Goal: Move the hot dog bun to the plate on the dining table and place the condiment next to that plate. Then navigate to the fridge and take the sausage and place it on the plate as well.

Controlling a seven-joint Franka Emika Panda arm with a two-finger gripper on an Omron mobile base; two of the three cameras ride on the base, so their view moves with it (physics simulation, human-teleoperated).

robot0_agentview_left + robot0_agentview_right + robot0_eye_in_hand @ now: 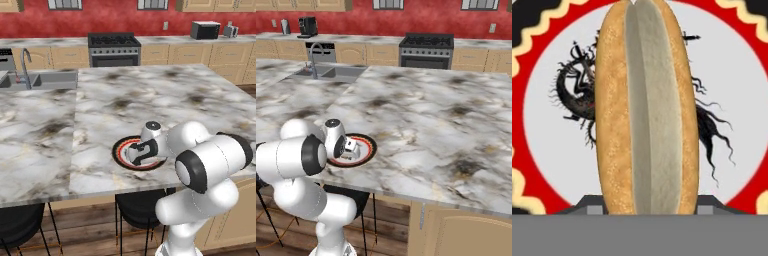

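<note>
I've got the gripper [141, 152] low over the plate [120, 148], near the dining table [150, 95] edge. The hot dog bun [646, 107] sits across the plate's white centre, directly below the hand. I can't tell whether the fingers are clamped or apart. I judge the bun nearly delivered; condiment and sausage remain.

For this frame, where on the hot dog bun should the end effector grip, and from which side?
Grip the hot dog bun at mid-length, across its narrow width, from straight above. It lies split-up over the plate, its long golden sides parallel, so the fingers close on those sides rather than its rounded ends.
</note>
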